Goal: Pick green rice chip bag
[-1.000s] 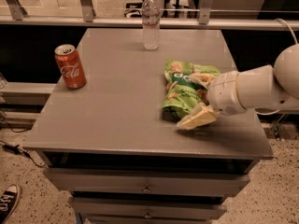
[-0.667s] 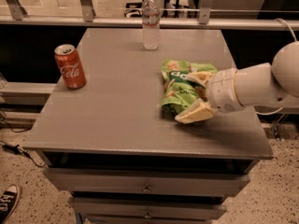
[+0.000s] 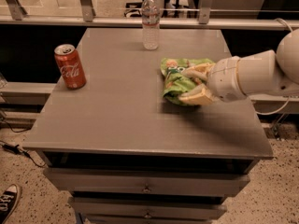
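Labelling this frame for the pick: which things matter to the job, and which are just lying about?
Job: green rice chip bag; hand, right at the bag.
Lying about: Coca-Cola can; water bottle.

From my station I see a grey counter [image 3: 121, 120] with drawers [image 3: 146, 188] under its front edge. A red Coca-Cola can [image 3: 70, 66] stands upright near the left edge. A clear water bottle [image 3: 150, 21] with a white cap stands upright near the back edge, well apart from the can. The end effector [image 3: 194, 84] is near the right edge. A black sneaker [image 3: 8, 202] shows on the speckled floor by the front-left corner.
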You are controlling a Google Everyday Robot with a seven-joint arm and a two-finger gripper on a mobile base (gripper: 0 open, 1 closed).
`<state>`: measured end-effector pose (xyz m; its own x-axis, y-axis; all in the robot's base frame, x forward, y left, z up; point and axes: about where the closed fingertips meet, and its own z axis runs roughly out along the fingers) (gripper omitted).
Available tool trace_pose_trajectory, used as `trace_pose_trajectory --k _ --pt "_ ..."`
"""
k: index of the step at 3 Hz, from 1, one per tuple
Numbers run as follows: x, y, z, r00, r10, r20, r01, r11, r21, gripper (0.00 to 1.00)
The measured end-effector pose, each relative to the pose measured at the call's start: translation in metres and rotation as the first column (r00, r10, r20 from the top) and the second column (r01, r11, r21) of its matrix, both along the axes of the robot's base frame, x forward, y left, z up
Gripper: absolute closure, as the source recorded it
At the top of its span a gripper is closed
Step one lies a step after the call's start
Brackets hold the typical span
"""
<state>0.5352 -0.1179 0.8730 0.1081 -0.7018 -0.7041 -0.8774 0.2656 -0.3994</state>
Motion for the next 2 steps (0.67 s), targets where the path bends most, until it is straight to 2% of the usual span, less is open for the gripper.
trace_pose_trajectory --k 1,2 --pt "0.012 0.003 0.018 0.9987 0.028 0.042 -0.028 1.000 -0.002 1.00" --pt "0.025 0.007 0.038 0.9945 0.059 0.086 -0.060 0.998 0.004 1.00"
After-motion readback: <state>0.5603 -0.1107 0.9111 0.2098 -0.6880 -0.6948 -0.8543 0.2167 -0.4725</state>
